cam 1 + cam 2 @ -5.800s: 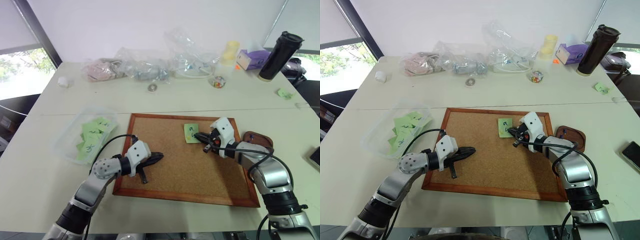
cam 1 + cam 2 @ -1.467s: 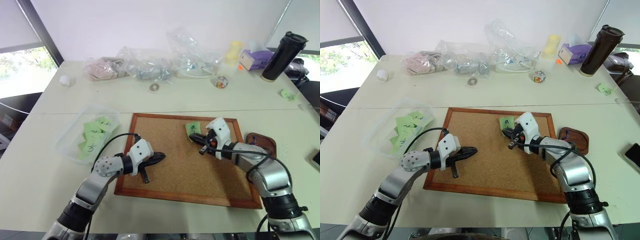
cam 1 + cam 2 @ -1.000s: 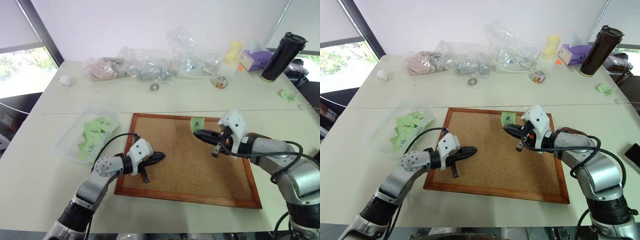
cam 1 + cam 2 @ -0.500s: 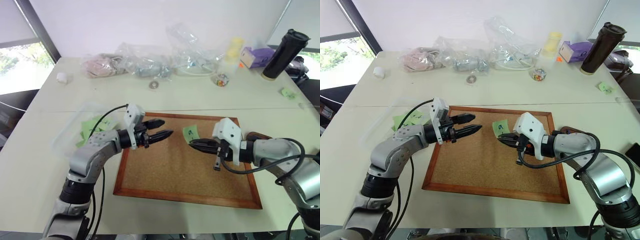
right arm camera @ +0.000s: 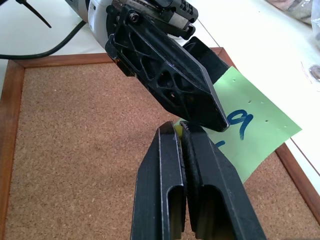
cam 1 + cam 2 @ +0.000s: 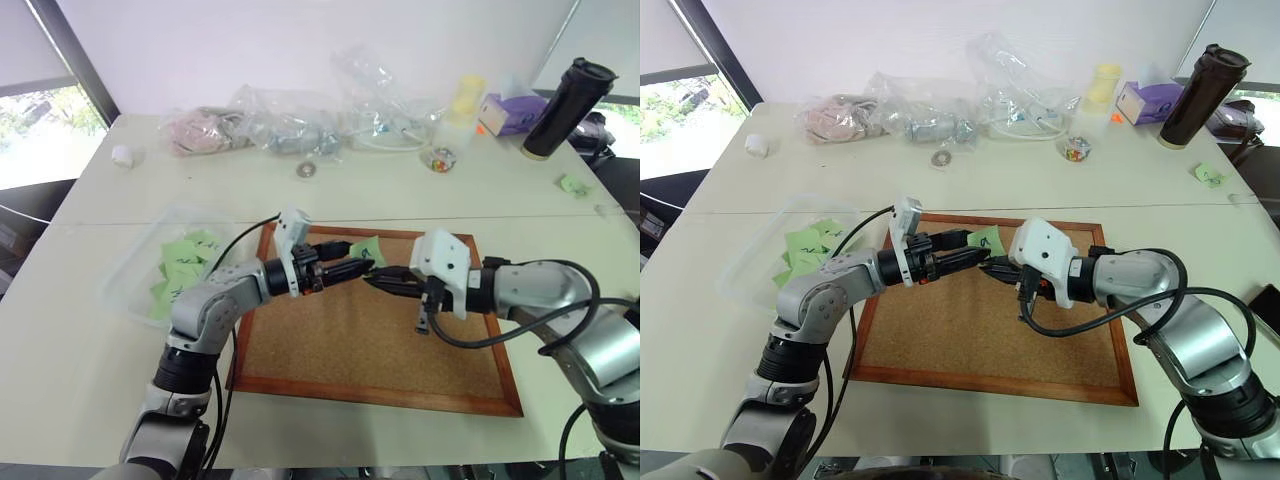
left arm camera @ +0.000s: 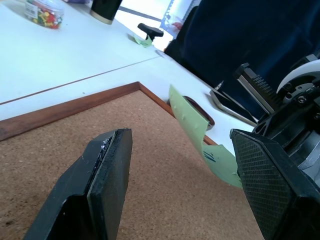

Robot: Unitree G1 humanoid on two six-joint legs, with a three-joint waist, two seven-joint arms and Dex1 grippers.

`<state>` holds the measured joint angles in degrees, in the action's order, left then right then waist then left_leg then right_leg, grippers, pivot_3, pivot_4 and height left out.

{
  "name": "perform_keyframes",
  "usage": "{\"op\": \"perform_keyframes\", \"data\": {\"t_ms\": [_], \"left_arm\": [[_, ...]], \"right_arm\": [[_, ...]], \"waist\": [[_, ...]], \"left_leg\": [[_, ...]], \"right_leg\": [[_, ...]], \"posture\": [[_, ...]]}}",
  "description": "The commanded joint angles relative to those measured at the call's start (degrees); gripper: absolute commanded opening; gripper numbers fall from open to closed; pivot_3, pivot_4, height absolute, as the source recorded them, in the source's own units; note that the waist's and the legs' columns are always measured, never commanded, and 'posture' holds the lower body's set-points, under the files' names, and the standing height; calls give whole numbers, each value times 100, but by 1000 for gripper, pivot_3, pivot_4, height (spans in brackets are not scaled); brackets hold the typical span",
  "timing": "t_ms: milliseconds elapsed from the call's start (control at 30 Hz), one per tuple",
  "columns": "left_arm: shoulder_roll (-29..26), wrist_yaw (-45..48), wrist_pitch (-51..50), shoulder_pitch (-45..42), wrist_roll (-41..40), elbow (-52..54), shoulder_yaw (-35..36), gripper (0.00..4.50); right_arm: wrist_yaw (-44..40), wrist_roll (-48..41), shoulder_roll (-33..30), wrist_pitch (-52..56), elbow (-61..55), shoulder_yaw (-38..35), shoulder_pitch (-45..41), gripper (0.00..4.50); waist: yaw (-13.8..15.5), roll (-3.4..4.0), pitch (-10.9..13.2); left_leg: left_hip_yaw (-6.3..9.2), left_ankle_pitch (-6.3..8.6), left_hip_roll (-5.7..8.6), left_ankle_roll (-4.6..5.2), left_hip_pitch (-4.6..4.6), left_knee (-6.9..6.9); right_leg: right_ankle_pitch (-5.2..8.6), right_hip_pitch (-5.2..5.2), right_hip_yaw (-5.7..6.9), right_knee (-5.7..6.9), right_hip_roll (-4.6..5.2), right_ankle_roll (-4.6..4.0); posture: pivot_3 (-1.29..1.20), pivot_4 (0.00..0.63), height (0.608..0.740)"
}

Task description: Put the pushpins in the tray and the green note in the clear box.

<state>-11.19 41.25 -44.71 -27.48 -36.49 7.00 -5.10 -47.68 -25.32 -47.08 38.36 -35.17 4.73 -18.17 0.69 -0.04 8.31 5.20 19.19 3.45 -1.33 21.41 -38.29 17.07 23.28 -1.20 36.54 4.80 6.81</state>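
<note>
Between the left gripper's [image 7: 185,165] spread jaws hangs the green note [image 5: 250,137], pinched by the right gripper [image 5: 181,131].

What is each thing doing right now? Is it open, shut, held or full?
green note: held up over the cork board, pinched at a corner
right gripper: shut on the green note
left gripper: open, fingers either side of the note
clear box: open, green notes inside
cork board: flat on the table
black tumbler: upright, lid on
</note>
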Motion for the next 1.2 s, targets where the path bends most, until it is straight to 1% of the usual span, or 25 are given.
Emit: {"op": "perform_keyframes", "data": {"t_ms": [33,100,267,467,700,867,967,1033,1100,1200], "left_arm": [[98,-5,-23,-104,-50,26,-87,3246],[132,-4,-31,-98,-60,3,-96,2588],[131,38,-92,-57,-109,31,-108,65],[-94,265,-78,54,-86,209,-214,19],[-477,578,331,297,203,233,-434,19],[-707,691,568,462,413,159,-481,19],[-747,715,623,504,443,155,-487,19],[-745,672,648,537,451,190,-467,19],[-705,594,674,567,461,212,-422,19],[-646,507,910,668,612,171,-446,19]], "right_arm": [[4,6,32,-109,-292,4,-158,0],[8,28,20,-111,-302,10,-156,0],[36,45,12,-90,-330,11,-152,0],[102,79,-6,-66,-331,-53,-158,0],[298,-225,-23,188,-315,-602,-218,0],[648,-726,54,616,-185,-1682,17,0],[772,-884,26,778,-76,-2122,154,0],[818,-806,-10,757,277,-2657,509,0],[756,-471,-106,480,807,-3089,1095,0],[700,-227,-75,107,1464,-3356,1662,0]], "waist": [[4,0,0],[5,0,0],[0,0,0],[-8,0,0],[-1,0,0],[7,0,0],[6,0,0],[11,0,0],[29,-4,-2],[12,-3,-3]], "left_leg": [[0,0,0,0,0,-1],[0,0,1,0,0,-2],[0,0,2,0,-1,-3],[-2,0,2,-1,-1,-4],[-3,-1,4,-1,-1,-11],[-4,-1,4,-1,-1,-12],[-4,-1,5,-1,-1,-12],[-4,-1,5,-1,-1,-12],[-4,-1,6,-1,-1,-12],[-8,0,11,0,-3,-15]], "right_leg": [[0,0,0,0,0,0],[0,0,0,0,1,0],[0,2,0,9,1,0],[0,10,-1,25,2,0],[0,14,-2,41,6,0],[0,13,-2,42,8,0],[0,13,-3,44,10,0],[0,13,-4,46,10,0],[0,9,-4,46,12,0],[0,7,-4,47,16,0]], "posture": [[0,150,740],[0,150,740],[0,150,740],[0,150,740],[0,150,740],[0,150,740],[0,150,740],[0,150,740],[0,150,740],[0,150,740]]}}
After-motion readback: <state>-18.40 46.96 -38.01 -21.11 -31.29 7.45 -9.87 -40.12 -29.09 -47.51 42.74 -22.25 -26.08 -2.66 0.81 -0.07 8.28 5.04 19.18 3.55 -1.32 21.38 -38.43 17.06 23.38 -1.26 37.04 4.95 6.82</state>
